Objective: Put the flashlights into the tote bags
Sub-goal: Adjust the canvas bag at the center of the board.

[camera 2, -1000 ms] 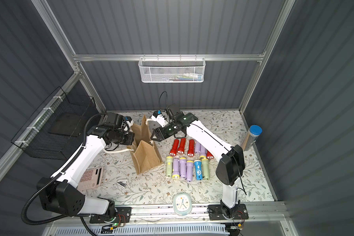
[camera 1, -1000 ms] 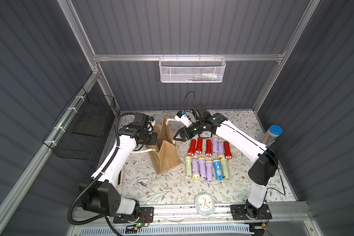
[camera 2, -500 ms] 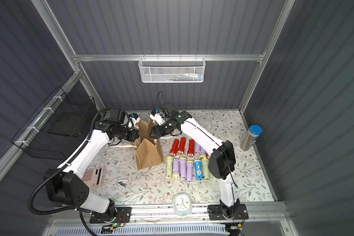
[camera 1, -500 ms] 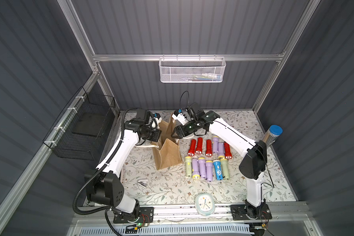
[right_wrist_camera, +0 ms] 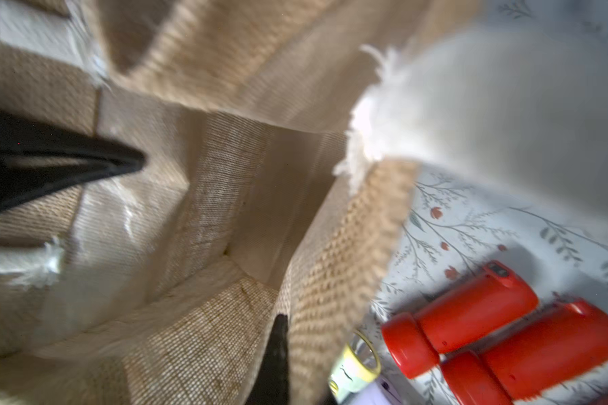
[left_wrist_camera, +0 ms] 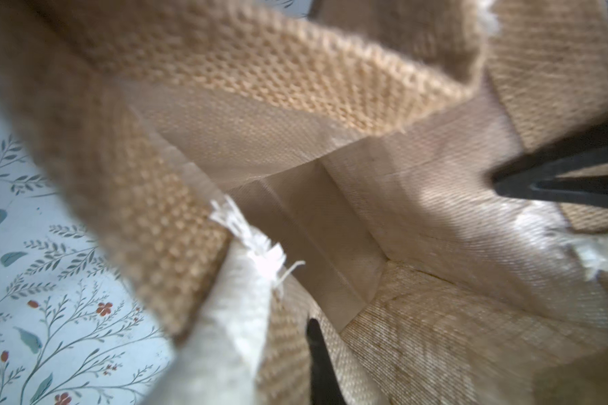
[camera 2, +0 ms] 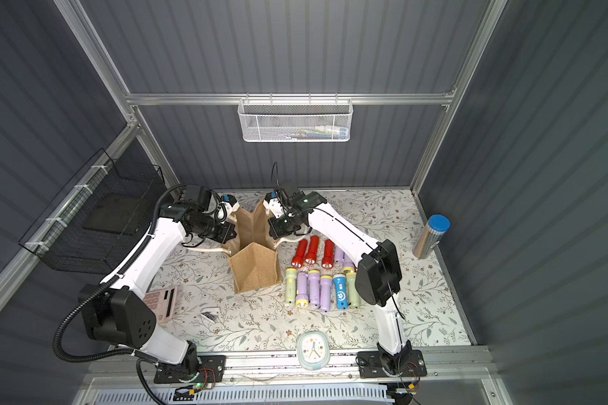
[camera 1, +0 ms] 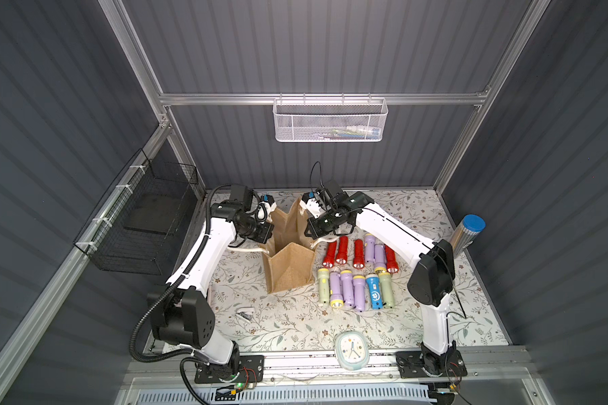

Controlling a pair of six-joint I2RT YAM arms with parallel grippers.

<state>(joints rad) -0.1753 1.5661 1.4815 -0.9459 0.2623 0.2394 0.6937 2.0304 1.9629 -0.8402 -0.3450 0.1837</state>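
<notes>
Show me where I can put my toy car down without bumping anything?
Best spot: the bare strip between the flashlights and the clock. Also open: the back corner between the right arm and the silver cylinder. Crowded: around the tote bag, with flashlights packed right beside it.

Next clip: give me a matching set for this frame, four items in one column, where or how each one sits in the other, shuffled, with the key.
Things:
1. tote bag
2. blue flashlight
3. clock
4. white mesh basket

Place or state:
a. hangs high at the back, above the table
b. lies face up at the front edge
c. stands upright, mouth open
d. lies flat in the row of flashlights nearer the front

Pairs: 1-c, 2-d, 3-b, 4-a
</notes>
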